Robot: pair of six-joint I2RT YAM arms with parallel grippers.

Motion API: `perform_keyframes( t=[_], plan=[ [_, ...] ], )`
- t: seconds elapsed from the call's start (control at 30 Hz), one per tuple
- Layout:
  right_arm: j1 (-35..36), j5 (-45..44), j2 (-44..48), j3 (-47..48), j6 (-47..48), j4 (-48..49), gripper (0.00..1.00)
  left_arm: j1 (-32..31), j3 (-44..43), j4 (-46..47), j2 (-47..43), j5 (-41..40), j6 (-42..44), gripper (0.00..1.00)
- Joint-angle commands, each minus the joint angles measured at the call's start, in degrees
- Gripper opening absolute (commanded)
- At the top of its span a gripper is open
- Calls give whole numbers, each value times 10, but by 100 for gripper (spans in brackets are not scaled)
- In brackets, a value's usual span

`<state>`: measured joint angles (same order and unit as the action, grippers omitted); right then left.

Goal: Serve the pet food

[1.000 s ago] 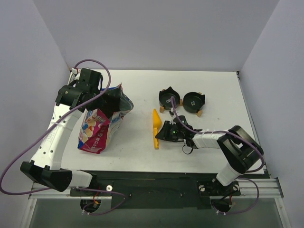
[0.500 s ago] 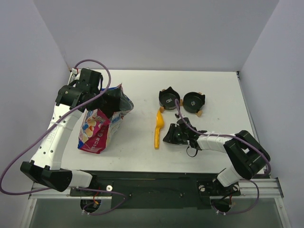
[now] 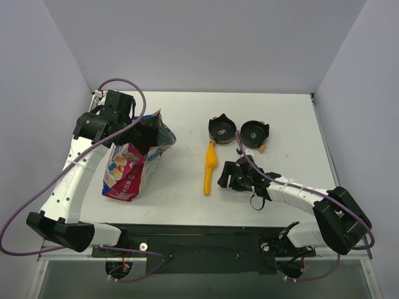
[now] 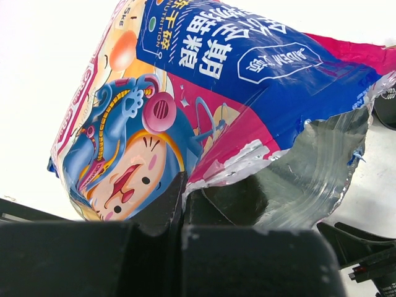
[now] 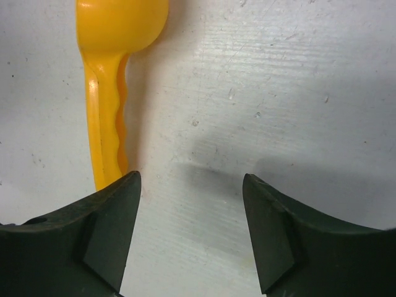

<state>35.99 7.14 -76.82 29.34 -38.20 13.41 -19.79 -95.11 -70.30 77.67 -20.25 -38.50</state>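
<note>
The pet food bag (image 3: 129, 167), glossy magenta and blue, lies at the table's left with its torn mouth facing right. My left gripper (image 3: 147, 134) is shut on the upper rim of that mouth. In the left wrist view the gripper (image 4: 182, 207) pinches the rim of the bag (image 4: 216, 80), and the silver lining (image 4: 309, 179) shows; no kibble is visible. The yellow-orange scoop (image 3: 209, 167) lies flat on the table. My right gripper (image 3: 225, 176) is open and empty just right of its handle. In the right wrist view the scoop (image 5: 106, 93) lies beside the left finger of the gripper (image 5: 192, 207).
Two small black bowls with ear-shaped rims (image 3: 222, 129) (image 3: 254, 133) stand side by side behind the right gripper. The white table (image 3: 187, 118) is walled on the left, back and right.
My right gripper has let go of the scoop and drawn back to the right. The scoop now lies flat on the table. The left arm and bag have not moved.
</note>
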Motion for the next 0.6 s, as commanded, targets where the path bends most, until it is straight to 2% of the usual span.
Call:
perform_keyframes(
  t=[0.0,0.2,0.33,0.47,0.57],
  plan=[
    [45,-69,16,11,34,-34,65,-9,-6,23,-21,31,-9,0],
    [155,-230,-20,43,38,-18,71,-14,-7,18,-23,37,-9,0],
    [195,-331,-28,74,42,-25,72,-17,-4,12,-25,41,-11,0],
    [204,-377,-57,99,30,5,73,-23,0,8,-34,43,-13,0],
    [218,-390,-116,143,27,30,73,-24,13,15,-49,43,-11,0]
  ],
)
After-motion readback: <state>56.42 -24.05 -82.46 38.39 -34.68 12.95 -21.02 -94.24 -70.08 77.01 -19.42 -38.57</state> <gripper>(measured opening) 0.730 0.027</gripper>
